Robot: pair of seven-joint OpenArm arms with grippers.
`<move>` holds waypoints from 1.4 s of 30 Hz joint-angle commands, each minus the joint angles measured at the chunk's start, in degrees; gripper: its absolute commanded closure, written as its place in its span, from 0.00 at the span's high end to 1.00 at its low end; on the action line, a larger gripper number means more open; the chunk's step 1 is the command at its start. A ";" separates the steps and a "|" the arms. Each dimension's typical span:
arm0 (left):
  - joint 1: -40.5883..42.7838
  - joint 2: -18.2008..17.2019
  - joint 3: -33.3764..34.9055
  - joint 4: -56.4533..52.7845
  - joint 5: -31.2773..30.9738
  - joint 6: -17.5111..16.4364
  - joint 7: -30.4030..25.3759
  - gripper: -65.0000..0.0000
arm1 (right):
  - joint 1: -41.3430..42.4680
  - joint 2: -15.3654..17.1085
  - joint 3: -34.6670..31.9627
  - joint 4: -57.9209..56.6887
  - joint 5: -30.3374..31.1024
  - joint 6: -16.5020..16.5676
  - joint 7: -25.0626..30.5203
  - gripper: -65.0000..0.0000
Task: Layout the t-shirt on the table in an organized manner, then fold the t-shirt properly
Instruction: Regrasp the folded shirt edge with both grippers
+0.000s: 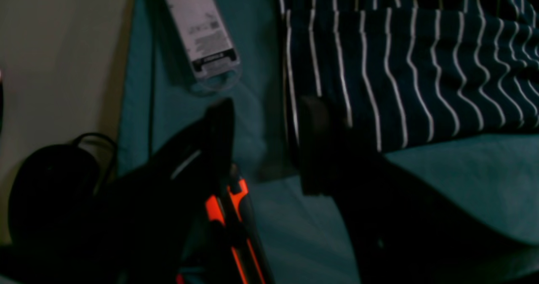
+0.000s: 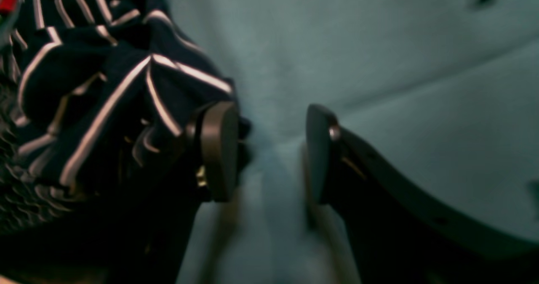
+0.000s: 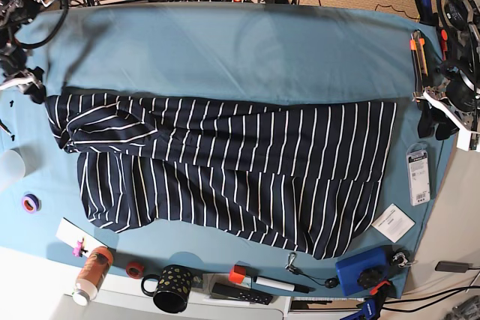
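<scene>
The jaws of the right gripper (image 2: 269,153) stand wide apart, with only bare bench cloth between them. A bunched fold of the t-shirt (image 2: 105,103) lies on the bench well below the jaw at the left of the right wrist frame, so this gripper holds nothing; it looks as if it is moving in to grasp the cloth there. In the base view this gripper (image 3: 31,84) sits at the left edge of the frame, just beside the crumpled sleeve end of the shirt.

The jaws of the left gripper (image 1: 265,145) are also parted, and between them only the teal bench (image 1: 463,179) shows. They hang well above the bench, off to the side of the striped cloth (image 1: 400,73), and do not touch it. In the base view this gripper (image 3: 439,114) is at the right edge, near the hem.

The t-shirt (image 3: 225,162) lies across the middle of the bench (image 3: 225,43), stretched from left to right between the two arms. The upper band is fairly flat, while the left end is folded over itself and the lower part has a ragged outline. It seems the laying-out step is not finished: the left sleeve needs spreading before any fold.

A clear package with a white label (image 1: 200,27) lies on the bench beside the shirt, at the right in the base view.
</scene>
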 commanded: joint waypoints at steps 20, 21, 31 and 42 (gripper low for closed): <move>2.51 3.41 -0.37 0.90 -6.12 -0.07 2.29 0.39 | 3.10 1.79 -14.01 -0.90 6.58 0.69 0.11 0.41; 3.23 4.39 -0.37 0.90 -6.03 -0.11 2.10 0.39 | 3.10 1.77 -13.66 -0.90 6.60 0.69 -0.22 0.41; 2.10 8.35 -0.33 -5.81 -3.04 -6.36 -3.30 0.39 | 3.10 1.79 -11.13 -0.90 6.60 0.69 -2.38 0.41; -6.16 8.35 -0.33 -20.46 -1.44 -9.09 0.85 0.40 | 3.10 1.79 -11.13 -0.90 6.58 0.69 -2.62 0.41</move>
